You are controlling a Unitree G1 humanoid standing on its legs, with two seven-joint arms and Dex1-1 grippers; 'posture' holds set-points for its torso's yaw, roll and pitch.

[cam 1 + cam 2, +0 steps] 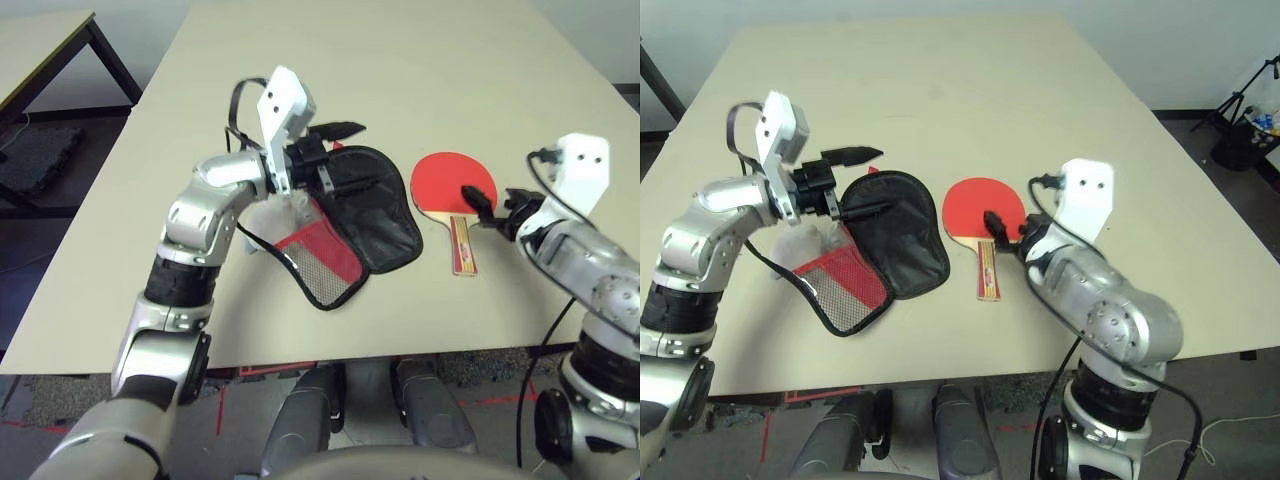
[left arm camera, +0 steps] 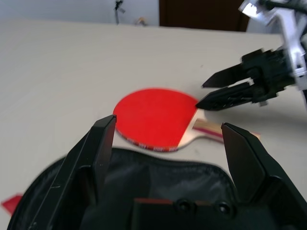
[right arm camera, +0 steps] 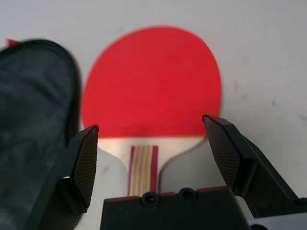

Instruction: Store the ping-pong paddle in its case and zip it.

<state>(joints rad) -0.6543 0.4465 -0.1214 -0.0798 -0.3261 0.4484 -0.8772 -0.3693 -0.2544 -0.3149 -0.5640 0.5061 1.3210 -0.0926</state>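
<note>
The ping-pong paddle [image 1: 448, 178] lies flat on the table with its red face up and its wooden handle [image 1: 463, 246] pointing toward me. My right gripper [image 3: 149, 125] is open just above the paddle's neck, one finger on each side of it. To the paddle's left, the case [image 1: 378, 218] lies unzipped: its black-lined half is spread out and its red mesh half [image 1: 326, 258] is folded toward me. A white pom-pom [image 1: 274, 214] rests beside the case. My left gripper [image 1: 345, 155] hovers open over the case's far rim, pointing at the paddle [image 2: 152, 115], with nothing between its fingers.
The beige table [image 1: 420, 70] stretches far beyond the objects. Its front edge runs just below the case's mesh half. A second table [image 1: 40, 45] stands off to the far left, and a tripod [image 1: 1240, 125] stands on the floor at the right.
</note>
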